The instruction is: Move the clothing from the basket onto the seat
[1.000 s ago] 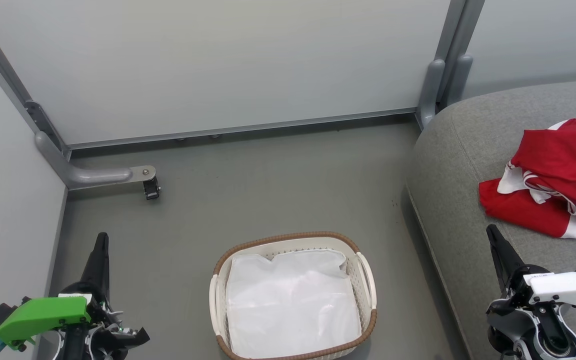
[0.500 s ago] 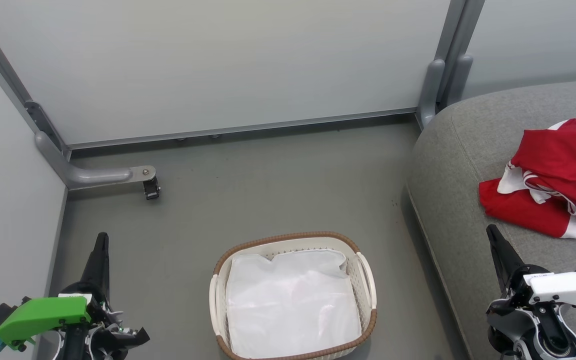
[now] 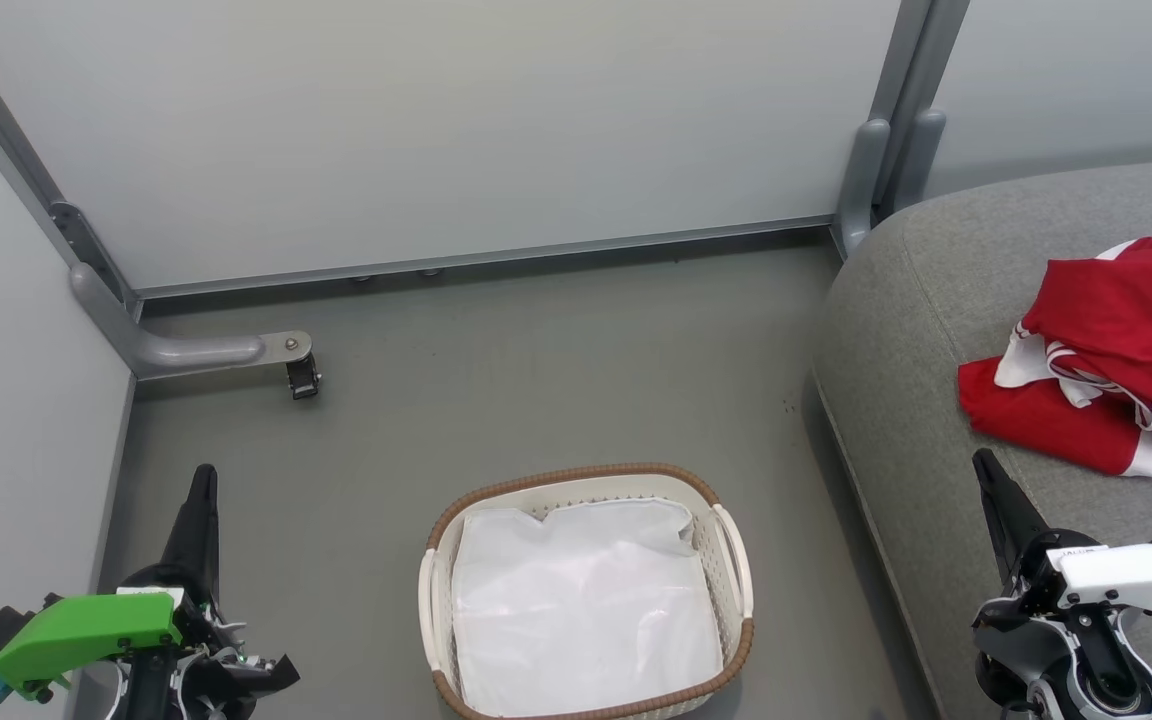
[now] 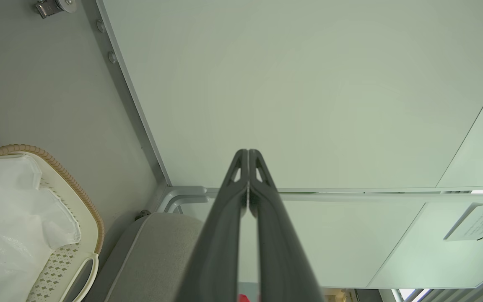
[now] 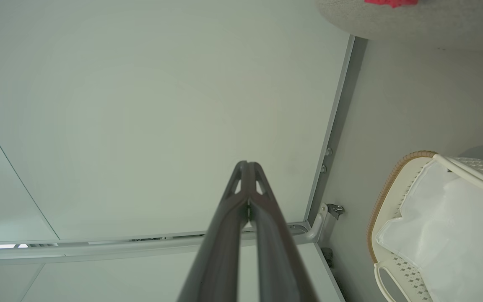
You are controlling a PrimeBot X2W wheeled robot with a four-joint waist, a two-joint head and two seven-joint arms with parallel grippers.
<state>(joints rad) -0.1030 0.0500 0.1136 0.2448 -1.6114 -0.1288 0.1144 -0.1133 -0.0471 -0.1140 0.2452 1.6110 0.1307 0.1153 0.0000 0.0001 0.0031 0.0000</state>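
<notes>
My left pincer (image 3: 202,478) has its two fingers pressed together on nothing, at 8 o'clock in my head view. My right pincer (image 3: 984,465), also together and empty, is at 4 o'clock, clear of the seat (image 3: 916,330). Between them, at 6 o'clock, the basket (image 3: 576,471) holds a white sheet (image 3: 581,600) and no red cloth. The clothing (image 3: 1106,350) lies in a heap on the seat at 3 o'clock. I judge the job finished. If my right arm swings toward 2 o'clock, a finger may hook the cloth and drag it off.
</notes>
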